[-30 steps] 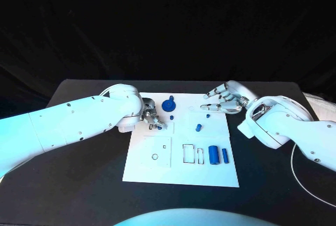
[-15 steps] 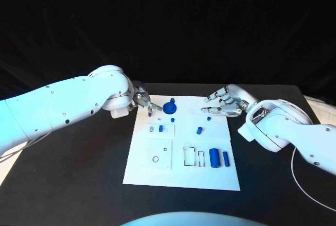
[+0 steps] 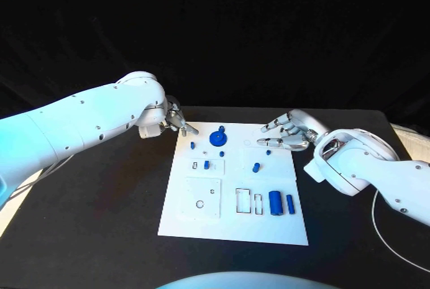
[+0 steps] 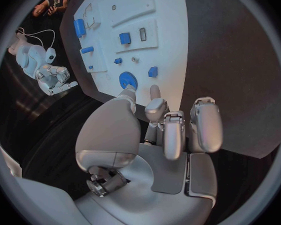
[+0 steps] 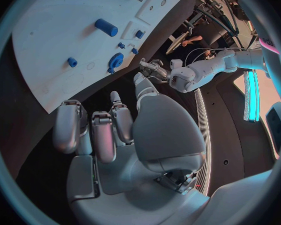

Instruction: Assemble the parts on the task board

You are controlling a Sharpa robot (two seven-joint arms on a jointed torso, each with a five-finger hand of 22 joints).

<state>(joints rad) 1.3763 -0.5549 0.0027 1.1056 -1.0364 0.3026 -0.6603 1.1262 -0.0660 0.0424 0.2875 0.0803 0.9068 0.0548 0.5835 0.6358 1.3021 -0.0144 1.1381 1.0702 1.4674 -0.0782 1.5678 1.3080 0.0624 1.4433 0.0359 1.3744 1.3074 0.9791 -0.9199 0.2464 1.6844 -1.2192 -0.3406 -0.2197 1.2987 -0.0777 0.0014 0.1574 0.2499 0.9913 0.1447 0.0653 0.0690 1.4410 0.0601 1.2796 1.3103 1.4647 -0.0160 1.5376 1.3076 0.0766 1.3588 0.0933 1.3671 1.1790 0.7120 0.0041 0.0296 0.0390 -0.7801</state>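
The white task board [image 3: 235,220] lies in the middle of the black table. A blue gear [image 3: 218,138] sits at its far end, with a small blue piece [image 3: 192,144] to its left. More small blue parts [image 3: 256,167] lie mid-board, and two blue cylinders [image 3: 274,203] lie near the right edge. My left hand [image 3: 174,123] hovers just off the board's far left corner, fingers apart and holding nothing; in the left wrist view its fingertips [image 4: 154,92] point toward the gear [image 4: 127,79]. My right hand [image 3: 285,132] hangs over the far right corner, fingers spread and holding nothing.
Rectangular slots [image 3: 241,199] and round holes [image 3: 200,204] mark the board's near half. Bare black table [image 3: 99,220] surrounds the board. A thin white cable [image 3: 381,230] runs along the table's right side.
My left hand has drawn back over the board's far left area to the corner, uncovering the small blue pieces there. The right hand has barely shifted.
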